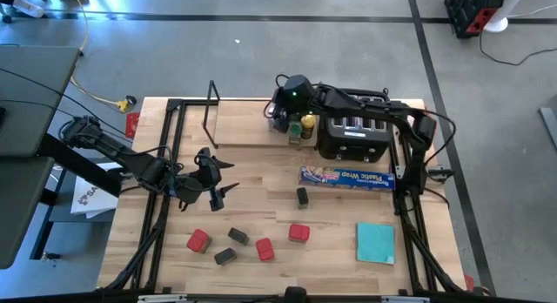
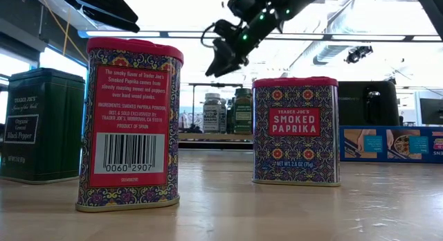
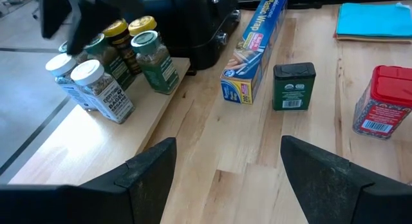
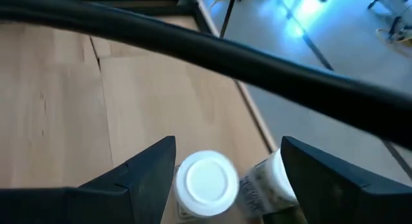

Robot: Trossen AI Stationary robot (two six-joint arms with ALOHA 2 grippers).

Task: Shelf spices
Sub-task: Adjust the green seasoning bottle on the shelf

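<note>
Several spice jars (image 1: 296, 126) with white, green and yellow lids stand on the right end of the light-wood shelf (image 1: 244, 133), next to the toaster. My right gripper (image 1: 283, 107) hangs open above them. In the right wrist view its fingers stand on either side of a white-lidded jar (image 4: 206, 179) without touching it. Red tins (image 1: 198, 241) (image 1: 298, 232) and dark tins (image 1: 238, 237) (image 1: 302, 197) stand on the table's near half. My left gripper (image 1: 228, 177) is open above the table's left middle, pointing toward the right edge.
The black toaster (image 1: 352, 138) stands just right of the jars, under my right arm. The blue plastic-wrap box (image 1: 346, 176) lies in front of it. A teal square (image 1: 375, 242) lies near the right near corner. A black wire upright (image 1: 211, 111) rises at the shelf's left end.
</note>
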